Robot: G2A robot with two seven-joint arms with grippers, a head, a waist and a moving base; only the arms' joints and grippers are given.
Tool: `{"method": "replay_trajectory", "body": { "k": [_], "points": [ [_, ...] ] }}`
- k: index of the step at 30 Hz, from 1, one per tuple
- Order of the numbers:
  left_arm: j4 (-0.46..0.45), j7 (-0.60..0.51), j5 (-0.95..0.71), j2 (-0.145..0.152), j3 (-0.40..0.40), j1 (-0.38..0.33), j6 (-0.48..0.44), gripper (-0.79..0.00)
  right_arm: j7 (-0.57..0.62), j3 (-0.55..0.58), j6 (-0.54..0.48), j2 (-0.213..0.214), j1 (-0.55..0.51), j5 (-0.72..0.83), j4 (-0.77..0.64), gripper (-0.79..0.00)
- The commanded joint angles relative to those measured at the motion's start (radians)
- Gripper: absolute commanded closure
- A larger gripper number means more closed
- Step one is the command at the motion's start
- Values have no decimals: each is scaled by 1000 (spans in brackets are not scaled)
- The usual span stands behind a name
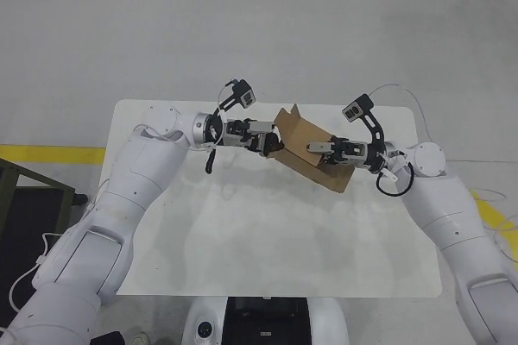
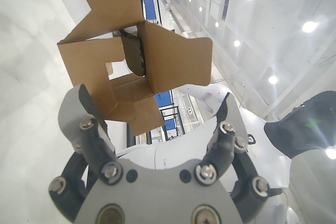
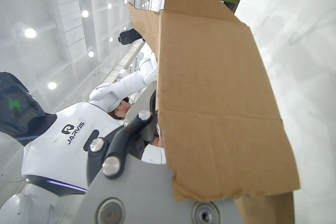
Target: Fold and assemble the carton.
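A brown carton (image 1: 304,142) with loose, unfolded flaps hangs above the far middle of the white table (image 1: 242,241), between both arms. My right gripper (image 1: 324,148) is shut on one carton wall. In the right wrist view that wall (image 3: 210,78) covers most of the gripper (image 3: 160,121). One dark finger shows inside the carton (image 2: 168,59) in the left wrist view. My left gripper (image 1: 266,140) stands open at the carton's other end. In its own view the left gripper (image 2: 155,107) has its fingers (image 2: 88,101) spread wide, with a lower flap between them and close to one pad.
The table's near half lies bare below the arms. A dark frame (image 1: 0,185) stands on the floor off the table's left side, by a yellow floor line (image 1: 43,153).
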Motion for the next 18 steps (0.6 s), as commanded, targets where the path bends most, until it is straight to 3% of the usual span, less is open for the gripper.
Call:
{"method": "replay_trajectory", "body": {
  "k": [1, 18],
  "points": [
    [-10, 4, 3, 0, 1, 0, -4, -785, 6, -1, 6, -2, -2, 2, -4, 0],
    [-62, 43, 29, 9, 10, 19, -42, -785, 31, 15, 31, -22, -6, 26, 22, 0]
  ]
}}
